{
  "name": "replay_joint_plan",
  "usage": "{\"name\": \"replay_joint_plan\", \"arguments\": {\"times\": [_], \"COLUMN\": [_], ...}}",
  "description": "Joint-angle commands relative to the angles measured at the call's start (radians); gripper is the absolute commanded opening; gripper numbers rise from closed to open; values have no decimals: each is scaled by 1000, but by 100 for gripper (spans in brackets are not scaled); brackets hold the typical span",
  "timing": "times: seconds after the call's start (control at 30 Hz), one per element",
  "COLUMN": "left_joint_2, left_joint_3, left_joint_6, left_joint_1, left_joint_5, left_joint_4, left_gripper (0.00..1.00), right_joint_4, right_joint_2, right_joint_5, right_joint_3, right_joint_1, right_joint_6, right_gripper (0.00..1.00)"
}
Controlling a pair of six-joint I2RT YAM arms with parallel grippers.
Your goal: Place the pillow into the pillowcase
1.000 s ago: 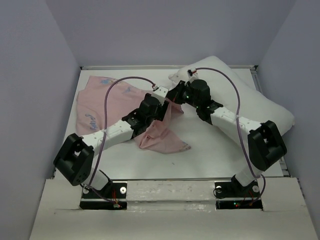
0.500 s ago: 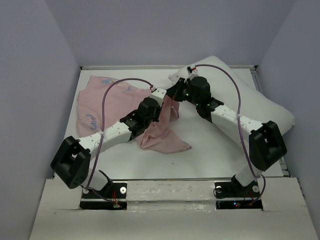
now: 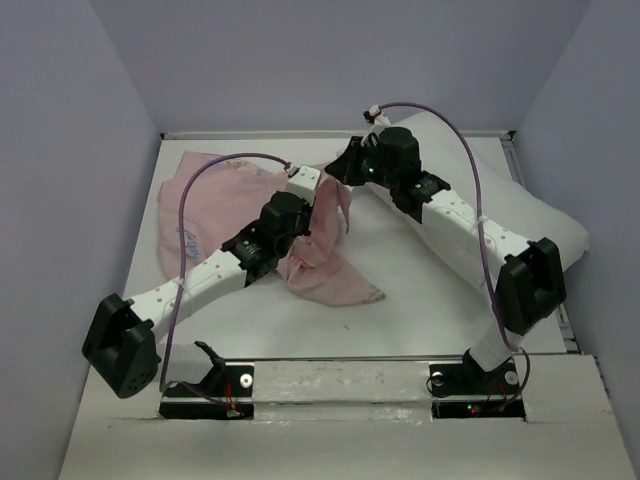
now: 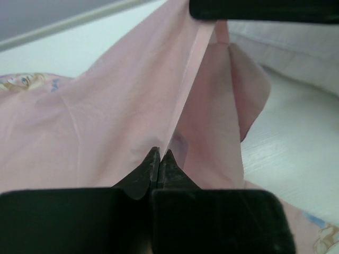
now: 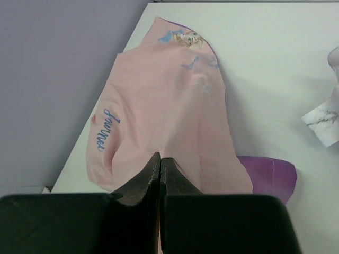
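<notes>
1. My left jaws are clenched on the pillowcase (image 4: 106, 121). In the left wrist view the two tips meet with a fold of the pale pink cloth pinched between them.
2. From that pinch a hem runs taut upward to the top edge of the view, where my right jaws hold the same cloth.
3. My right jaws are clenched too. In the right wrist view the tips press together on the edge of the pillowcase (image 5: 164, 100), and the rest of it lies spread below them.
4. From above, both sets of jaws sit close together over the far middle of the tabletop (image 3: 420, 300). The raised part of the pillowcase (image 3: 225, 205) hangs between and under them and drapes to a crumpled heap on the near side. Its flat part reaches toward the far left corner.
5. The flat part shows a blue script word along one edge and faint prints at the far end. A strip of purple side (image 5: 267, 177) peeks out beside the pink.
6. The pillow (image 3: 545, 215) lies along the far right of the tabletop, partly under my right arm (image 3: 460, 220), outside the pillowcase. Its white tag (image 5: 322, 123) shows at the right edge of the right wrist view.
7. I cannot tell whether the raised cloth touches the pillow (image 4: 296, 53) just behind it.
</notes>
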Motion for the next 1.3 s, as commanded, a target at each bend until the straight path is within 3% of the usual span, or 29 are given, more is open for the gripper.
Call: {"name": "replay_joint_plan", "arguments": {"times": [0.0,0.07,0.2,0.4,0.5,0.67,0.83,0.9,0.93,1.03,1.17,1.27], "left_joint_2": [-125,-137,-125,-50,-62,-179,-194,-162,-151,-115,-59,-33], "left_joint_3": [44,65,71,65,58,64,96,104,108,117,156,165], "left_joint_6": [-4,-4,-14,-110,-135,-144,-146,-138,-141,-153,-179,-179], "left_joint_1": [26,35,38,38,38,38,41,51,55,74,103,107], "left_joint_5": [-67,-56,1,87,39,37,53,89,102,160,252,281], "left_joint_4": [-26,-40,-66,-52,-66,-78,-80,-75,-67,-25,3,11], "left_gripper": [0,0,0,6,0,0,0,0,0,0,0,0], "right_joint_4": [-130,-192,-201,-105,-62,-56,-95,-112,-117,-144,-218,-258], "right_joint_2": [84,101,91,29,-38,-60,5,0,-7,-53,-127,-155], "right_joint_5": [77,91,62,-61,-36,-28,-76,-102,-104,-130,-273,-301], "right_joint_3": [241,327,347,205,132,149,166,140,129,89,74,77], "right_joint_1": [-54,-65,-74,-74,-74,-74,-74,-74,-74,-103,-200,-269], "right_joint_6": [-209,-236,-262,-174,-160,-209,-222,-252,-259,-278,-307,-333], "right_gripper": [0,0,0,0,0,0,0,20,39,76,90,92]}}
